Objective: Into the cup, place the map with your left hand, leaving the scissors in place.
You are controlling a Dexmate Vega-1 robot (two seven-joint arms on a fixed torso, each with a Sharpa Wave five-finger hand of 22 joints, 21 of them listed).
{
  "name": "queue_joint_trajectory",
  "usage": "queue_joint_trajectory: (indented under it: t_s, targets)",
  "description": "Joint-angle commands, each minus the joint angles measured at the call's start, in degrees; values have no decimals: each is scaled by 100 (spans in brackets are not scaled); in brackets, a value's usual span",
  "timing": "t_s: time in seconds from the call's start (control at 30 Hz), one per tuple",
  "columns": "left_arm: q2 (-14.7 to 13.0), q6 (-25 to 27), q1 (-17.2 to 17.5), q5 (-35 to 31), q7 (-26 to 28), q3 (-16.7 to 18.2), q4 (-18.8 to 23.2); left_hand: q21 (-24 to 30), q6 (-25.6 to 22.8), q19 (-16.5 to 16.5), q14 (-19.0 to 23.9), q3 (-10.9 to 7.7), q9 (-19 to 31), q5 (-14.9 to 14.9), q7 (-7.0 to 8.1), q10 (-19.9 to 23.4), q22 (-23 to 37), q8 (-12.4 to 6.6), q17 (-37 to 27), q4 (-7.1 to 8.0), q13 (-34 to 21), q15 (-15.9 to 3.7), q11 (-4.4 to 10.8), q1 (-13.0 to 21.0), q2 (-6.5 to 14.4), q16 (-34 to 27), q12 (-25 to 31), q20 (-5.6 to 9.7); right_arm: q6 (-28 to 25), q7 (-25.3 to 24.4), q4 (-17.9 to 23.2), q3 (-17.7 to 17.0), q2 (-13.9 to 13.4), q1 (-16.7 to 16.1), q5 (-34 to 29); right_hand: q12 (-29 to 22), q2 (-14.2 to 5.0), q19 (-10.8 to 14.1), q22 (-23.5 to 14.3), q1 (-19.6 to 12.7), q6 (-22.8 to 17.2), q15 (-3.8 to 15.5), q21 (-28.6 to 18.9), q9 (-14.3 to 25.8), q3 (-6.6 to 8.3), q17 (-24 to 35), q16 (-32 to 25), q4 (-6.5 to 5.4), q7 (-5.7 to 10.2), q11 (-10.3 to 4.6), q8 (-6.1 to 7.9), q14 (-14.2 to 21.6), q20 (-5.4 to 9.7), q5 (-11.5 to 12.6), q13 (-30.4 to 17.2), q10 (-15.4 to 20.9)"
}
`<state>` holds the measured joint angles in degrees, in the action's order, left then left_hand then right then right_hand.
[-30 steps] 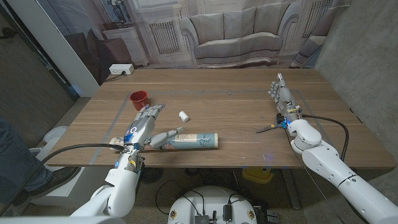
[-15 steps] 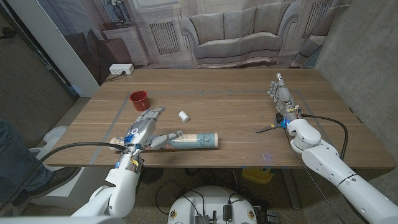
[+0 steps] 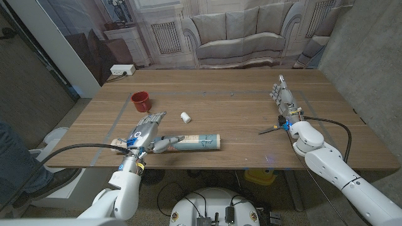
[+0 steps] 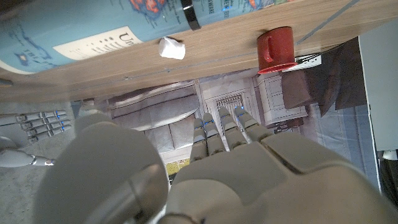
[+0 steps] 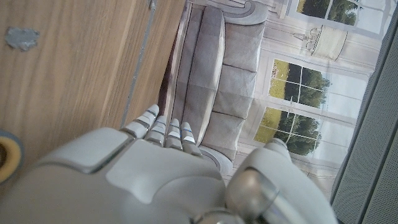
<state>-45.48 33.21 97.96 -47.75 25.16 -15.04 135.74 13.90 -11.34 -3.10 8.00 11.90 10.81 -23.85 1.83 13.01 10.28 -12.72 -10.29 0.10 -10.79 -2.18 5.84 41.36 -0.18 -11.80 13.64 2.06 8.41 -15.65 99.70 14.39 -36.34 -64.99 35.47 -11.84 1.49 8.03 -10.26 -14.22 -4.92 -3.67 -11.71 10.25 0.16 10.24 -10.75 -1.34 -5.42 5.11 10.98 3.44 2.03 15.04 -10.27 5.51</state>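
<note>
Two hands in frame. Left hand [image 3: 143, 130] at near tabletop [image 3: 239, 113] edge, now shifted toward rolled map [image 3: 196, 141]; thumb over its middle, other fingers spread, nothing gripped. Map unmoved across all three head pictures, lying on its side, well apart from red cup [image 3: 140, 100]. Judged: reach closing, grasp not yet made. Scissors [image 3: 272, 130] just beside right hand [image 3: 286, 100], standing on edge, fingers straight, empty, unchanged. Small white object [image 3: 185, 117] between map and cup. Left wrist view adds map print and black band; cup handle [image 4: 263, 47] visible.
</note>
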Motion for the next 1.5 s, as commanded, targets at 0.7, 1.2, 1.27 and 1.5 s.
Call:
queue_joint_trajectory:
  t_s: [0.7, 1.2, 1.27, 1.5]
  targets:
    - [-463, 906, -362, -360, -410, -657, 91, 90, -417, -545, 541, 172, 10, -124, 24, 456, 14, -54, -11, -90, -25, -280, 27, 216, -184, -57, 6, 329, 0, -11, 66, -20, 0, -61, 0, 7, -23, 67, -35, -37, -57, -21, -10, 33, -17, 37, -32, 13, -11, 18, 16, 53, -14, -31, -13, 15]
    - [-582, 1111, -631, -276, -610, -862, 58, 120, -770, -829, 848, 241, 11, -165, 66, 827, 19, -117, -18, -156, -28, -344, 139, 378, -224, -82, 48, 305, -99, -37, 98, -11, -23, -21, 6, 8, -31, 74, -36, -42, -55, -20, -11, 33, -25, 39, -29, 15, -8, 17, 14, 60, -14, -40, -13, 14]
    - [-601, 1138, -674, -268, -639, -892, 39, 117, -766, -831, 850, 244, 11, -166, 68, 833, 19, -112, -19, -159, -28, -342, 161, 386, -223, -78, 46, 305, -117, -30, 102, -5, -40, -12, -6, 8, -31, 75, -36, -43, -52, -20, -10, 33, -26, 39, -29, 15, -14, 22, 12, 61, -12, -41, -13, 16]
    - [-646, 1305, -921, -267, -885, -1073, -24, 109, -771, -842, 858, 251, 11, -171, 68, 835, 20, -102, -20, -165, -29, -342, 190, 408, -220, -67, 30, 297, -126, -36, 77, 3, -13, 16, 14, 12, -35, 62, -37, -45, -32, -28, -4, 33, -32, 39, -19, 16, -22, 20, 4, 45, -23, -47, -14, 6]
